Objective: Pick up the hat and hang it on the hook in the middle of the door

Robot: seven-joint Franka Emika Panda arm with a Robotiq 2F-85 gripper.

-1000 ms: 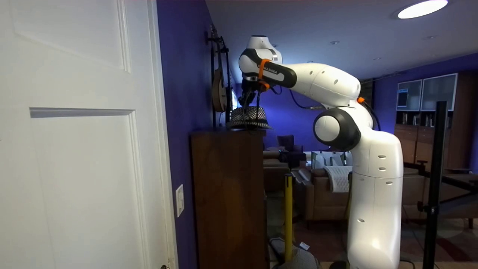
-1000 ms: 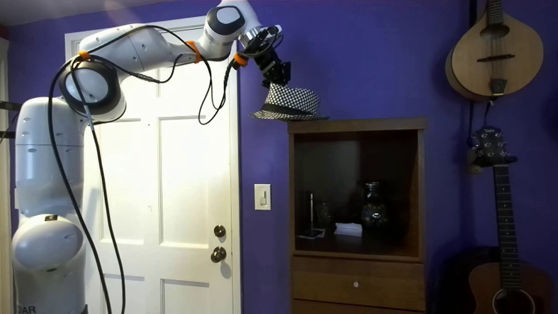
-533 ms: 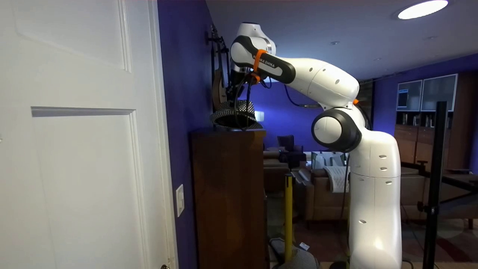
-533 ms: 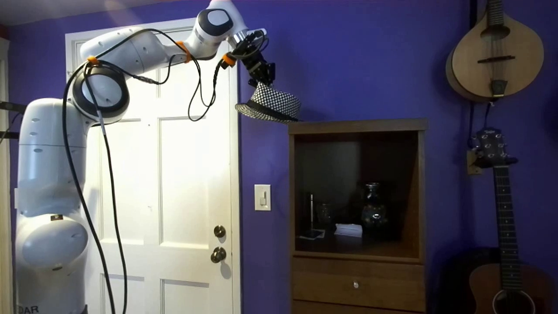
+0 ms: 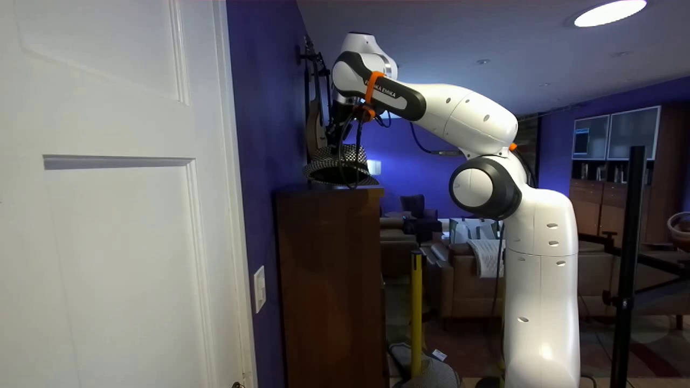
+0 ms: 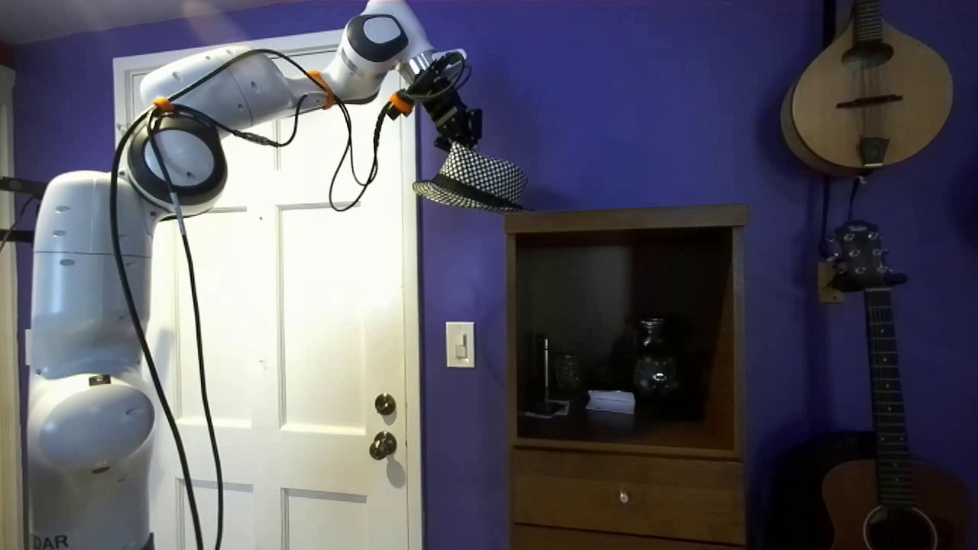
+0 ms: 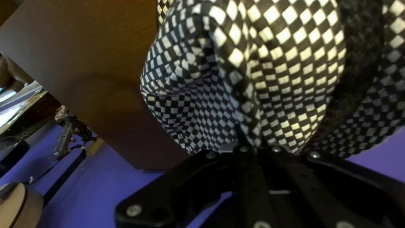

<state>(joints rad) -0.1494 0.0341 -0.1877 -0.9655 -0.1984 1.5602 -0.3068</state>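
Observation:
The hat is black and white checked with a dark band. It hangs tilted from my gripper, its lower brim end close above the near corner of the cabinet top; I cannot tell whether they touch. The hat also shows in an exterior view, partly behind cables. In the wrist view my gripper is shut on a pinched fold of the hat's crown; the fingertips are partly sunk in the fabric. The white panelled door stands behind the arm and fills the left of an exterior view. I cannot make out a hook.
The brown wooden cabinet stands beside the door, below the hat. A mandolin-like instrument and a guitar are at the purple wall. A light switch is between door and cabinet. Cables hang from the arm.
Over the last second my gripper carried the hat off the cabinet top toward the door side and slightly up, and the hat tilted. In the last half second almost nothing moved.

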